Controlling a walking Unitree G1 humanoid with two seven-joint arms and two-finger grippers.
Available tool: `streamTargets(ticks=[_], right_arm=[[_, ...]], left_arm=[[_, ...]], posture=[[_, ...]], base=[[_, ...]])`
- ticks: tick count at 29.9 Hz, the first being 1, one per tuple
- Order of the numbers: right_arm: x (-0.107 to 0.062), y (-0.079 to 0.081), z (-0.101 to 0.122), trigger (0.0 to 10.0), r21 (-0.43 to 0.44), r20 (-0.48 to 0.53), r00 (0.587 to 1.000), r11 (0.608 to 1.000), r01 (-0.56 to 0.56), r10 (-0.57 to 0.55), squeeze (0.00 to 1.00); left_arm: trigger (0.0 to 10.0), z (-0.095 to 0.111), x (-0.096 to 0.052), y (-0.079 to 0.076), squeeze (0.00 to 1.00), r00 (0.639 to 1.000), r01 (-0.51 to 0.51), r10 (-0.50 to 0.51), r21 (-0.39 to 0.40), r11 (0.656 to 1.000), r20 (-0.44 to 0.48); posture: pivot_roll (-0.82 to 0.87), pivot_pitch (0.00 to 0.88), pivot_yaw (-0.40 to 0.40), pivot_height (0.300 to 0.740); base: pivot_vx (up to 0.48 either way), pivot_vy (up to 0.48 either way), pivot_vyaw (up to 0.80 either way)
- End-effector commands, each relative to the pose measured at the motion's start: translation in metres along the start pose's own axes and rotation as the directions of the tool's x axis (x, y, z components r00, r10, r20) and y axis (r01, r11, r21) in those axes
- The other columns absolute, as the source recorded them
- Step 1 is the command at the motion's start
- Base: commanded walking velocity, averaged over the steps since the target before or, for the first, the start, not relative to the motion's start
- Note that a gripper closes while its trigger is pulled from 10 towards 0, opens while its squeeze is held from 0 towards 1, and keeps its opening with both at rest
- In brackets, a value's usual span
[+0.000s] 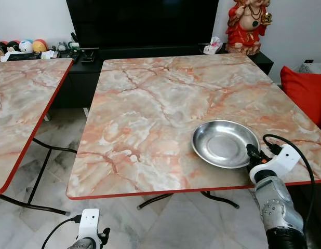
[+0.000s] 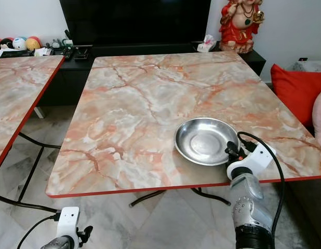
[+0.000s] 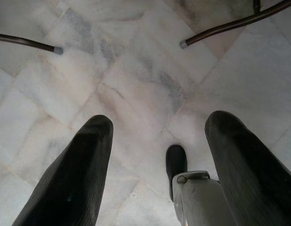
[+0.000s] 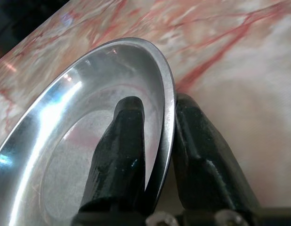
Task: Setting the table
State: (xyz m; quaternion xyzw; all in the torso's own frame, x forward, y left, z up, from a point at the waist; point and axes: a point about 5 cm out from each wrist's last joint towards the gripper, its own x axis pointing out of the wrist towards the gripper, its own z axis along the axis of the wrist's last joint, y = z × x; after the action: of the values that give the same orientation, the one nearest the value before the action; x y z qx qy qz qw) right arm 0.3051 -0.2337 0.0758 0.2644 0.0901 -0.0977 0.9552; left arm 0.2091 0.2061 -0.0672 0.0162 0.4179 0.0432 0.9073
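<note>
So far, my right claw (image 4: 157, 155) pinches the rim of the shallow round steel plate (image 1: 223, 142), resting at the marble-patterned red-edged table's (image 1: 150, 119) front middle. My left claw (image 3: 159, 160) hangs spread over the floor; other settings remain unplaced.

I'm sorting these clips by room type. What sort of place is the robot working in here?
Most likely a home living room. A large dark TV stands on a low black cabinet, a red cushion lies to the right, and the right gripper holds a steel plate on a folding marble-pattern table.
</note>
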Motion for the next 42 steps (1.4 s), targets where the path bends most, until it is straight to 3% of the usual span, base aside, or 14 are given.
streamTargets(ticks=[1,23,24,25,40,41,42], right_arm=[[0.0,0.005,-0.002,10.0,-0.012,-0.01,1.0,1.0,-0.028,0.028,0.0],[-0.002,0.001,-0.014,10.0,-0.064,-0.064,0.998,0.998,-0.026,0.022,0.02],[-0.002,0.001,-0.014,10.0,-0.064,-0.067,0.997,0.998,-0.029,0.024,0.9],[-0.002,0.0,-0.015,10.0,-0.071,-0.073,0.997,0.997,-0.029,0.024,1.0],[-0.003,-0.002,-0.015,10.0,-0.118,-0.084,0.996,0.993,-0.018,0.008,1.0],[-0.003,-0.002,-0.014,10.0,-0.122,-0.079,0.997,0.992,-0.018,0.008,0.34],[-0.003,-0.001,-0.013,10.0,-0.126,-0.073,0.997,0.992,-0.019,0.009,0.0]], left_arm=[[10.0,-0.007,-0.001,0.003,0.0,1.0,-0.007,0.007,0.005,1.0,-0.028],[10.0,-0.006,-0.001,0.003,0.0,1.0,-0.007,0.007,0.007,1.0,-0.029],[10.0,-0.006,-0.001,0.003,0.0,1.0,-0.007,0.007,0.007,1.0,-0.029],[10.0,-0.006,-0.001,0.003,0.0,1.0,-0.007,0.008,0.007,1.0,-0.029],[10.0,-0.006,-0.001,0.003,0.0,1.0,-0.008,0.008,0.005,1.0,-0.027],[10.0,-0.006,-0.001,0.003,0.0,1.0,-0.008,0.008,0.004,1.0,-0.026],[10.0,-0.006,-0.001,0.003,0.0,1.0,-0.008,0.008,0.004,1.0,-0.026]], posture=[[-0.03,0.013,0.013,0.74],[-0.03,0.016,0.013,0.74],[-0.03,0.015,0.013,0.74],[-0.04,0.016,0.013,0.74],[-0.03,0.016,0.013,0.74],[-0.03,0.016,0.013,0.74],[-0.03,0.016,0.012,0.74]], base=[[0.0,0.0,0.0],[0.0,0.0,0.0],[0.0,0.0,0.0],[0.0,0.0,0.0],[0.0,0.0,0.0],[0.0,0.0,0.0],[0.0,0.0,0.0]])
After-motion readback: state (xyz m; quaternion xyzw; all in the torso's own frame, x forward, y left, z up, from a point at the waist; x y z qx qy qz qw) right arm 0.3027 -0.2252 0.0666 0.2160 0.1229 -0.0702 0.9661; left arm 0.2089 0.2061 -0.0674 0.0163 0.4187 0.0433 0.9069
